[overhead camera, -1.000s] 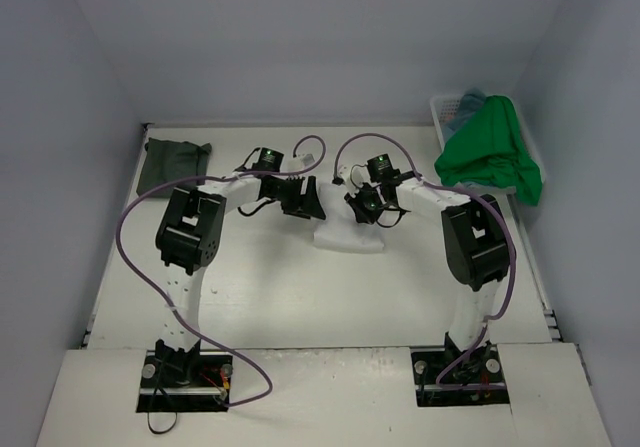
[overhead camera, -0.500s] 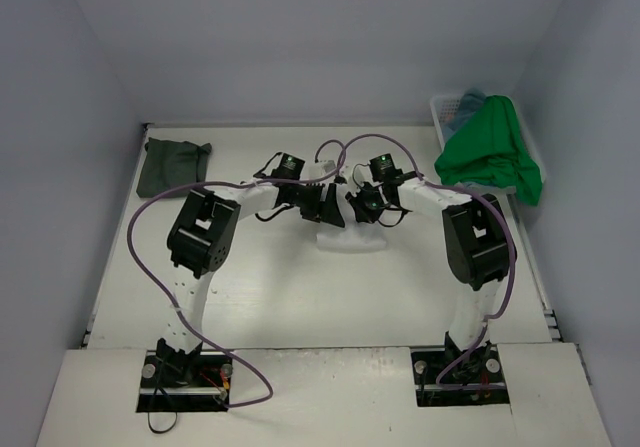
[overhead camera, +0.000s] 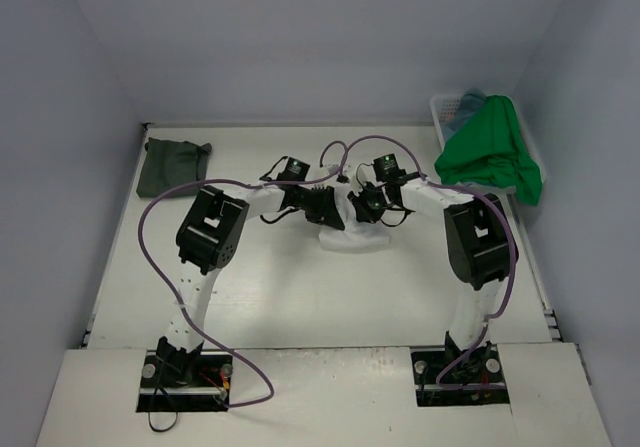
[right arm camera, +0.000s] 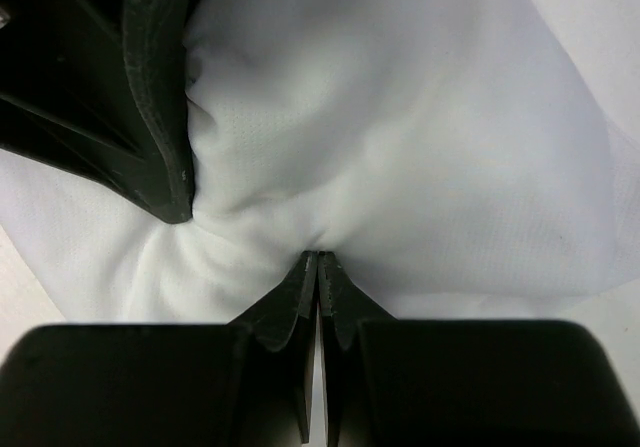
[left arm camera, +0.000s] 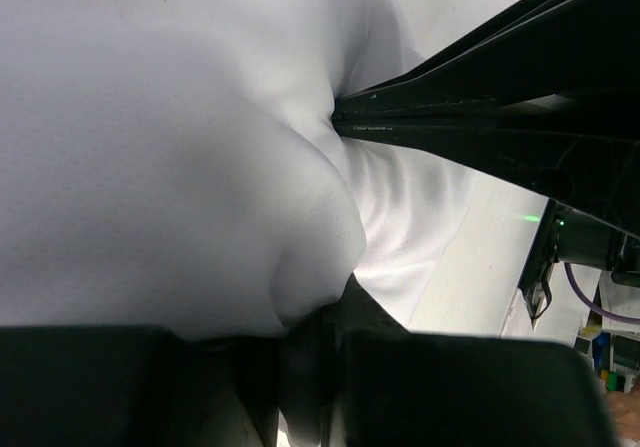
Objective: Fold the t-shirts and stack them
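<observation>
Clamped together, the left gripper (left arm camera: 325, 317) has a bunched ridge of the white t-shirt (overhead camera: 352, 237) drawn into the slit between its jaws. The right gripper (right arm camera: 318, 264) is likewise closed, nipping a small peak of the same cloth at its very tips. The two pinches sit just beside each other, with creases radiating from both.

The white t-shirt lies in a compact bundle on the table (overhead camera: 300, 297), well to the left of the white lattice basket (overhead camera: 442, 115). The bright green t-shirt (overhead camera: 490, 152) is draped over that basket's near side. The teal-blue t-shirt (overhead camera: 468, 100) shows inside it, behind the green one. The dark grey-green t-shirt (overhead camera: 172, 163) lies folded far to the left of the basket, at the table's other side.

This cloth looks light, thin and limp. It will sag, and may slip from a shallow pinch such as the right one. With both grips so close, lifting would probably raise a bundle, not a spread sheet. Hems, shoulders or corners set well apart seem the better holds, though none can be made out in the bundle.
</observation>
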### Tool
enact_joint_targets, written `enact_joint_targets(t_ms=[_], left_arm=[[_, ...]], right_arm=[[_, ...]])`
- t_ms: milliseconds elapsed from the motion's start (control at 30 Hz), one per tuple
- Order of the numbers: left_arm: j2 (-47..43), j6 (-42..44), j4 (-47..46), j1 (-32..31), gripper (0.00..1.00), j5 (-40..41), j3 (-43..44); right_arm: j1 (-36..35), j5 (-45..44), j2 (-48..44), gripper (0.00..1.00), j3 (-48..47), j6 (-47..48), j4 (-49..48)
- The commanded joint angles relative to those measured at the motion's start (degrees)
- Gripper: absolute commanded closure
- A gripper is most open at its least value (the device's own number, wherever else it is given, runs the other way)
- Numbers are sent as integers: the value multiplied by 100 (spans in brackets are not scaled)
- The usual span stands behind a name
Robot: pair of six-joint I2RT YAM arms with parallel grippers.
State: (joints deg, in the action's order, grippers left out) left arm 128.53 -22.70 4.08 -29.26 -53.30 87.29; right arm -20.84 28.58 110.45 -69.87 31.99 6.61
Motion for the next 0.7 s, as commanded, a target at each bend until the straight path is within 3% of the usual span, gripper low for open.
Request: enact_joint_targets(t_ms=[0, 400, 667], left_arm=[[76, 274, 330, -168, 100, 346, 121], [-381, 1670, 2236, 710, 100, 1067, 860], [-584, 1944, 2624, 1045, 100, 1137, 1000]], right_arm=[[45, -72, 126, 100, 236, 167, 183], [537, 7, -823, 100, 562, 378, 226], [959, 227, -1289, 100, 579, 431, 367]])
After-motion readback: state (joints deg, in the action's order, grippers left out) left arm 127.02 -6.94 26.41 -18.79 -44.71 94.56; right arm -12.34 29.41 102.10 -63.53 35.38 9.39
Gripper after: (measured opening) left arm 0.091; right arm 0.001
